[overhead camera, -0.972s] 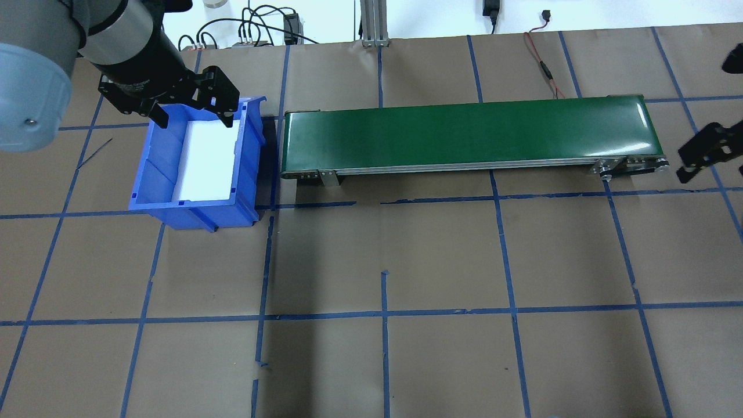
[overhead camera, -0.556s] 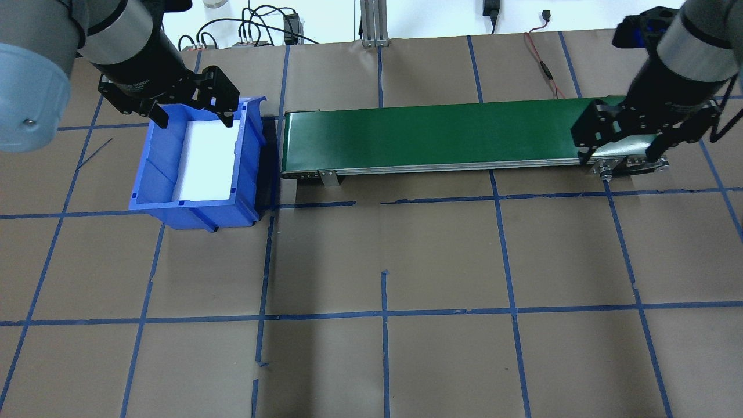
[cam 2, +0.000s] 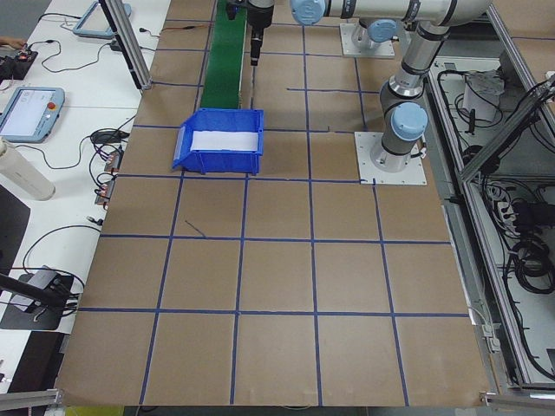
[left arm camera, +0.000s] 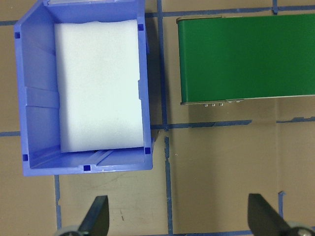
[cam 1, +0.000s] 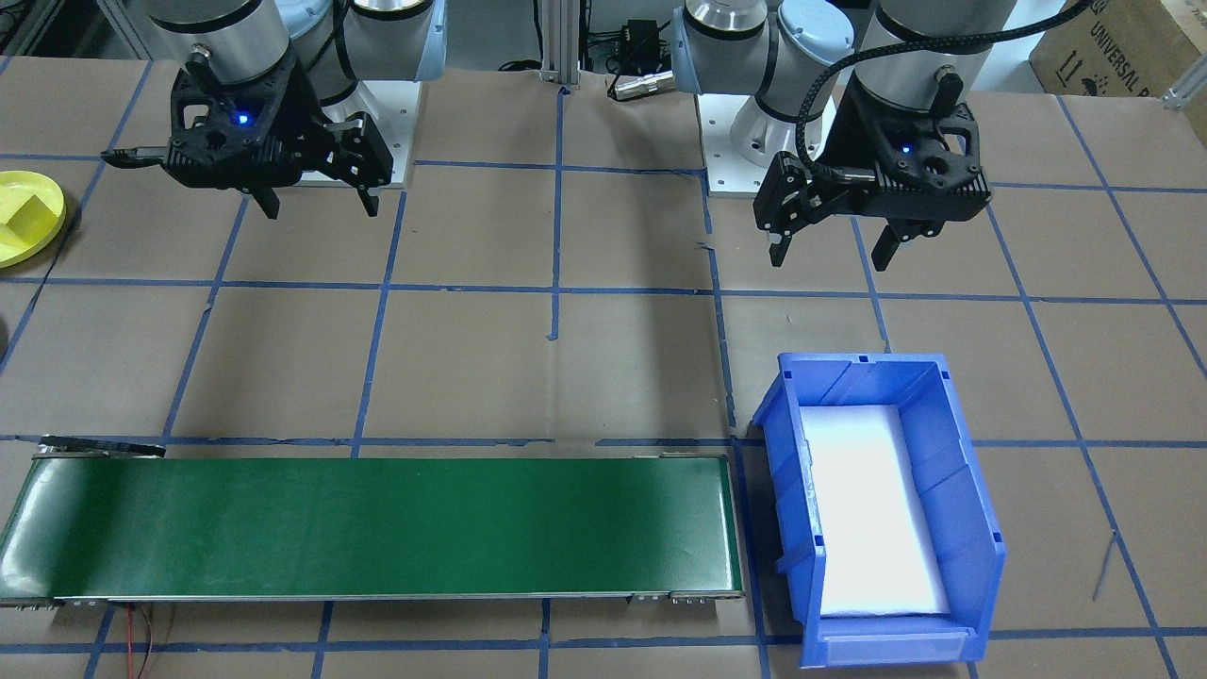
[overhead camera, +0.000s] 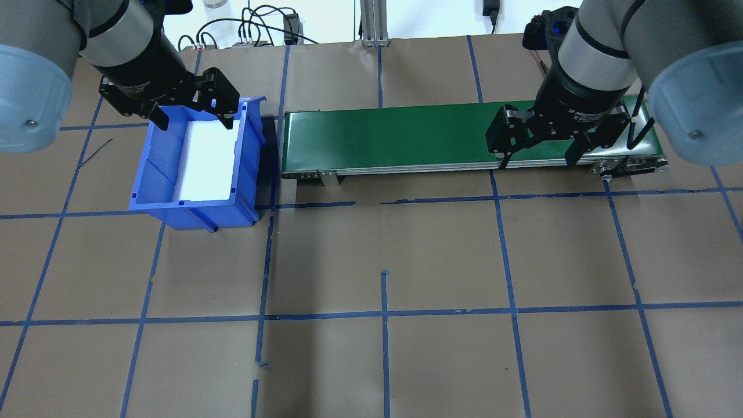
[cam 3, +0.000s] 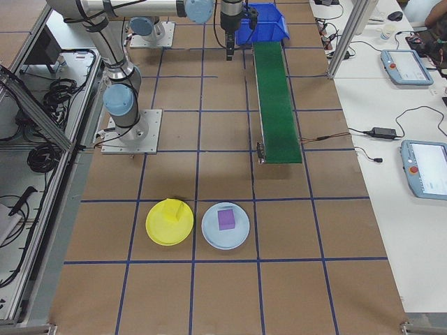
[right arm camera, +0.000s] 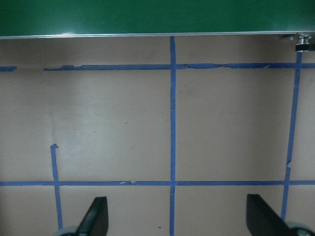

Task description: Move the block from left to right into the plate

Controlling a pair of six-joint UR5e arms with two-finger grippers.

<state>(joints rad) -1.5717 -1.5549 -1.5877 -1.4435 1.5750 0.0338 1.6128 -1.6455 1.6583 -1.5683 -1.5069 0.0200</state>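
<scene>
At the table's right end lies the yellow plate (cam 3: pixel 157 232) with a yellow block (cam 3: pixel 176 211) in it; the front-facing view shows the plate (cam 1: pixel 49 238) and block (cam 1: pixel 23 219) at its left edge. My left gripper (overhead camera: pixel 194 122) hangs open and empty over the table by the near end of the blue bin (overhead camera: pixel 157 174). My right gripper (overhead camera: pixel 537 162) hangs open and empty over the table in front of the green conveyor (overhead camera: pixel 406 136), toward its right end. Both wrist views show spread fingers (left arm camera: pixel 100 215) (right arm camera: pixel 97 215) with nothing between them.
The bin holds only a white foam pad (left arm camera: pixel 98 83). The conveyor belt (cam 1: pixel 377 528) carries nothing. A light blue plate (cam 3: pixel 209 234) with a purple block (cam 3: pixel 225 218) sits beside the yellow plate. Brown paper with blue tape lines covers the table.
My right arm has swung in from the right edge, leftward along the conveyor's right end. The left arm and bin have not moved.
</scene>
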